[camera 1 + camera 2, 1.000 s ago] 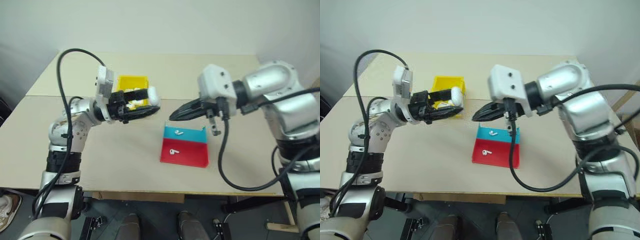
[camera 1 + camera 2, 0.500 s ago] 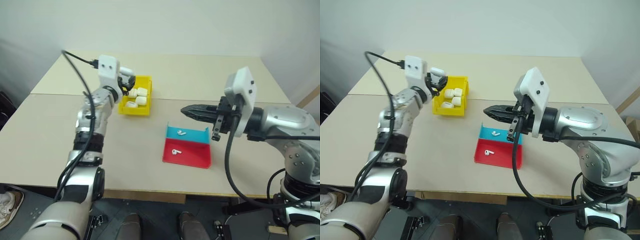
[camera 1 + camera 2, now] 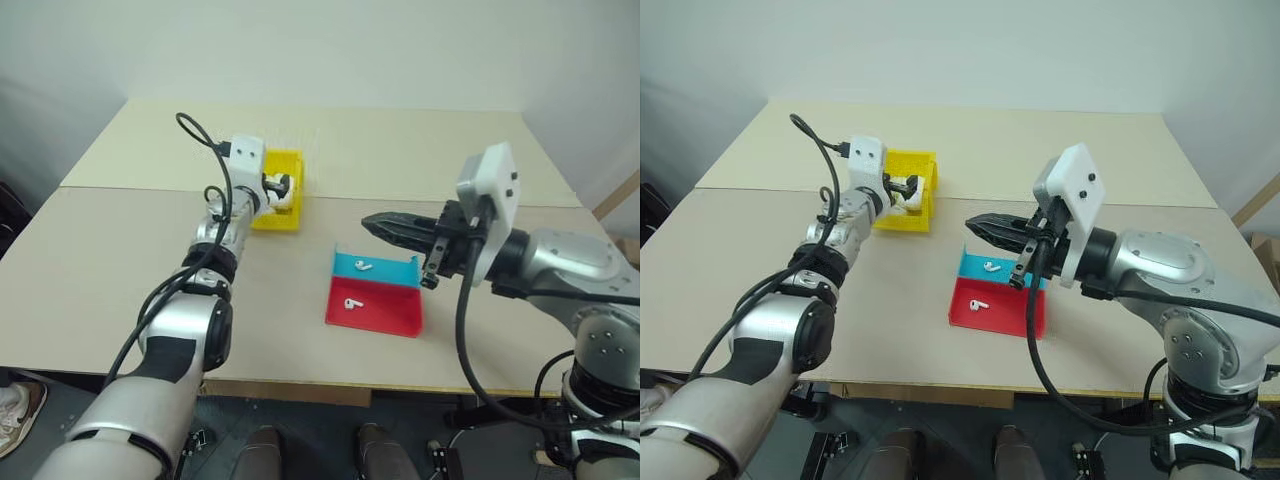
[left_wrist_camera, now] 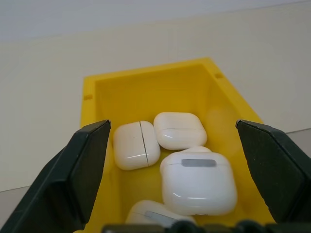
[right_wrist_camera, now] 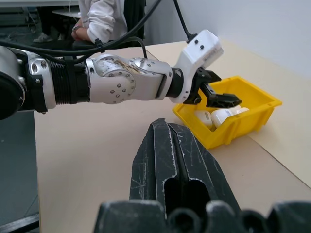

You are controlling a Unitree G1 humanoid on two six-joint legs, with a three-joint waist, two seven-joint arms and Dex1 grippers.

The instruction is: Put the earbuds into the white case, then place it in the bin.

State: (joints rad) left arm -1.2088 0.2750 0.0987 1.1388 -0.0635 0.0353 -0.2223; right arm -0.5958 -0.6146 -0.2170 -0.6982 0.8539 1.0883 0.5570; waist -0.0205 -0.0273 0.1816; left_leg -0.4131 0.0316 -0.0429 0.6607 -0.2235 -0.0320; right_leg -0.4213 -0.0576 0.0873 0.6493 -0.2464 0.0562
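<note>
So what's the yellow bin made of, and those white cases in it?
The bin looks like hard plastic with a fairly dull finish: flat, even yellow walls and moulded notches at the rim. The cases look like glossy plastic: smooth, rounded, with soft shine on top. I can't be sure from looks alone.

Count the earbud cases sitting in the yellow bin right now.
4 show in the yellow bin: one case by the near-left wall, one behind it, a big one in front, one partly cut off at the near edge. Others may be hidden.

Left gripper (image 5: 221,99) over the bin (image 5: 243,119)
</note>
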